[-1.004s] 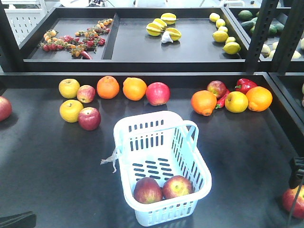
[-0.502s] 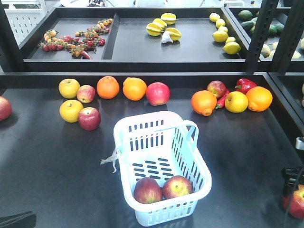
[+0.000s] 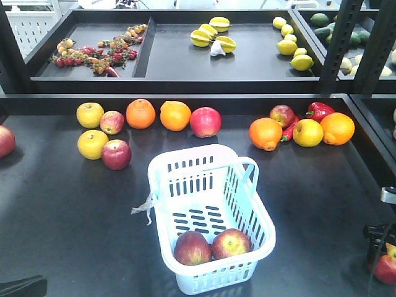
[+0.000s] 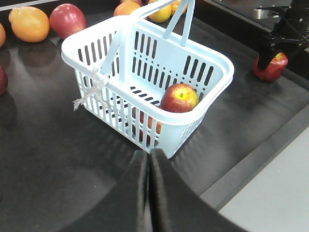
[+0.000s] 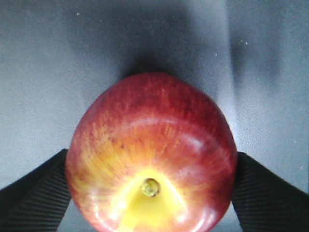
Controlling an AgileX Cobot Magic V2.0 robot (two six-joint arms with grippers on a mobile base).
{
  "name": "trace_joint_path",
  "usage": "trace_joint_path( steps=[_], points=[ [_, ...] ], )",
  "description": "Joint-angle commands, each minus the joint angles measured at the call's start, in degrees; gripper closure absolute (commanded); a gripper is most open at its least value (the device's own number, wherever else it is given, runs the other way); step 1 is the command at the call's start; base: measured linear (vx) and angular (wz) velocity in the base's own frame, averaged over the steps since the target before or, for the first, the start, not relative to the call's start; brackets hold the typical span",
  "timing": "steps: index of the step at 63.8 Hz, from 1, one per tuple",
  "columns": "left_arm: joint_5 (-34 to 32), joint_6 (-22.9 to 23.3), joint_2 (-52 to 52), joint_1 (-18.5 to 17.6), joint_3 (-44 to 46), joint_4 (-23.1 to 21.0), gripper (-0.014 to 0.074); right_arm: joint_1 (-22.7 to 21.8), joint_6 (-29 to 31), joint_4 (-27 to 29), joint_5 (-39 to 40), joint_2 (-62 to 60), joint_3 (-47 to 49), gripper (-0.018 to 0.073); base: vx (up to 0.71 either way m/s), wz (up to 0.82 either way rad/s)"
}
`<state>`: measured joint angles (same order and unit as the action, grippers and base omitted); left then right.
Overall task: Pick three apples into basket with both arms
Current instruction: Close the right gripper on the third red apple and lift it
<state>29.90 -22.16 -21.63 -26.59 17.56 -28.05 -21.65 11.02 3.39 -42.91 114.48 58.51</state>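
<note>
Right hand (image 3: 385, 250) moved lower since a second ago, now down over third apple (image 3: 386, 268) at near right edge of tabletop (image 3: 74, 210). Its fingers (image 5: 34, 191) touch both sides of apple (image 5: 150, 154), gripping it. Left hand (image 4: 148, 159) near, clenched, holding nothing. Basket (image 3: 250, 213) in middle, two apples (image 3: 192, 247) inside near end. Far back: oranges (image 3: 141, 113), yellow apples (image 3: 90, 114).
</note>
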Motion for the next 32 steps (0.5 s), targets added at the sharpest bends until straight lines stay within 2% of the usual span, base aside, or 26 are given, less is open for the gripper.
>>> trace_joint_path(
  steps=[1, 12, 19, 32],
  points=[
    [-3.2, 0.3, -0.2, -0.1, 1.5, -1.4, 0.0604, -0.4, 0.3, 0.7, -0.4, -4.4, 1.2, 0.0231, 0.0, 0.0],
    [-3.3, 0.3, -0.2, -0.1, 1.5, -1.4, 0.0604, -0.4, 6.0, 6.8, -1.8, -10.8, 1.2, 0.0455, 0.0, 0.0],
    [-3.3, 0.3, -0.2, -0.1, 1.5, -1.4, 0.0604, -0.4, 11.2, 14.8, -4.5, -15.6, 1.2, 0.0557, 0.0, 0.0],
    [-3.3, 0.3, -0.2, -0.1, 1.5, -1.4, 0.0604, 0.7, 24.7, 32.8, -15.7, -23.9, 1.2, 0.0568, 0.0, 0.0]
  ],
)
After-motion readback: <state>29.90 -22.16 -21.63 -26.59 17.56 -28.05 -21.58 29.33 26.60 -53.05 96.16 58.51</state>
